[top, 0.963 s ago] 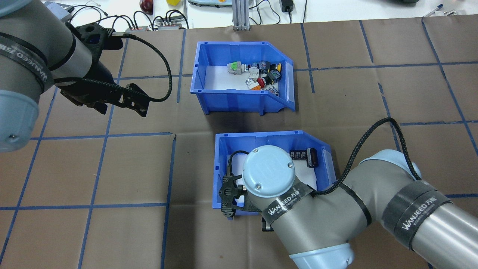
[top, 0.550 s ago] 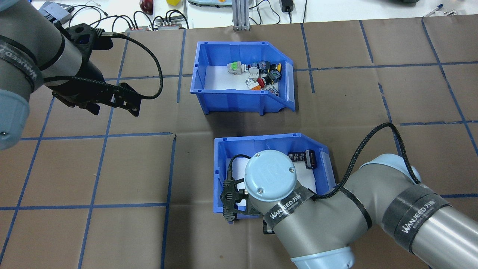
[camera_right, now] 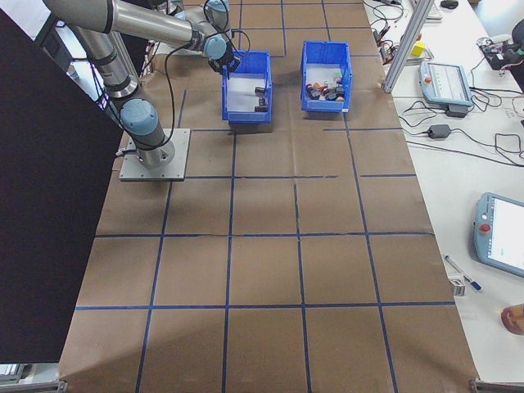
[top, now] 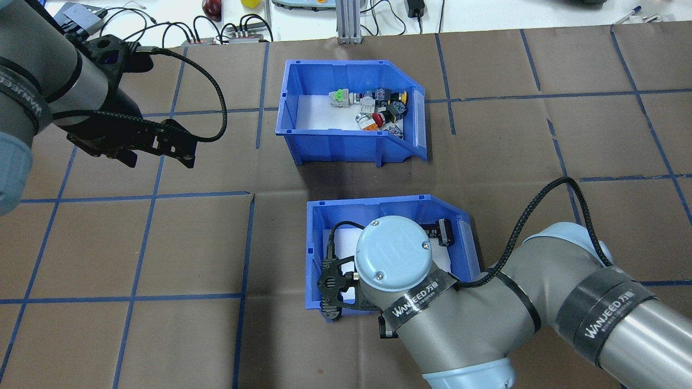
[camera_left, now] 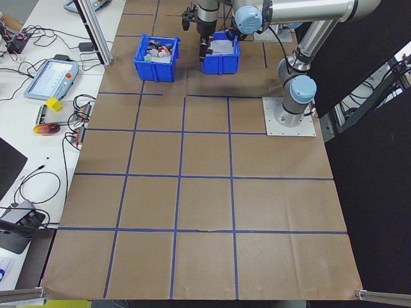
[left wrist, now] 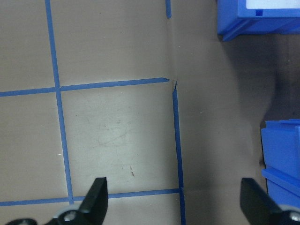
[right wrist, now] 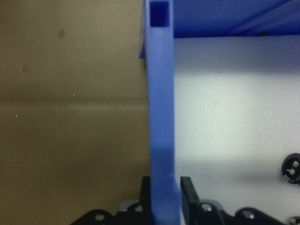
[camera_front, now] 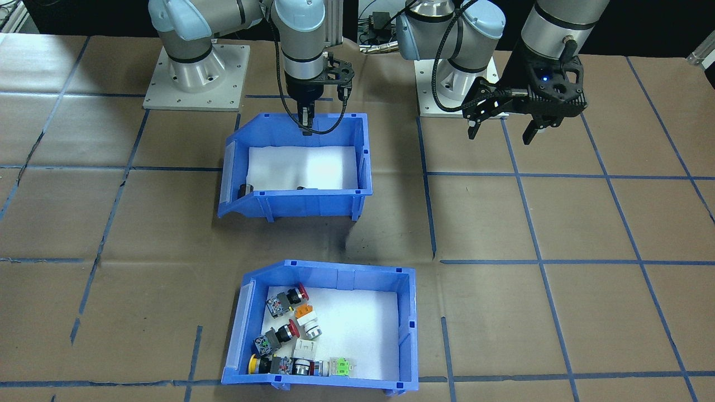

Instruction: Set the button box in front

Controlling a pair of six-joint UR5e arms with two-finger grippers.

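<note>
Closest to the robot sits a blue plastic bin with a white foam floor and a few dark round parts [top: 465,243] in it. The right gripper [right wrist: 165,197] has its two black fingers [right wrist: 188,192] pinched on the bin's back wall, one finger outside and one inside, as the right wrist view shows. In the front-facing view this gripper [camera_front: 305,124] points straight down onto that wall.

Off to the robot's left, the left gripper [top: 159,154] hangs above the brown paper counter with blue tape lines [top: 162,243]. Its fingers [left wrist: 96,199] are spread wide apart and hold nothing. It is well apart from both bins.

Farther from the robot sits the button box, a blue plastic bin with a sloped lip and a white floor [top: 354,146]. It stands flat on the counter, just beyond the first bin with a gap between them. Colourful push buttons [camera_front: 287,335] in red, yellow, orange and green lie bunched at its lip end.
</note>
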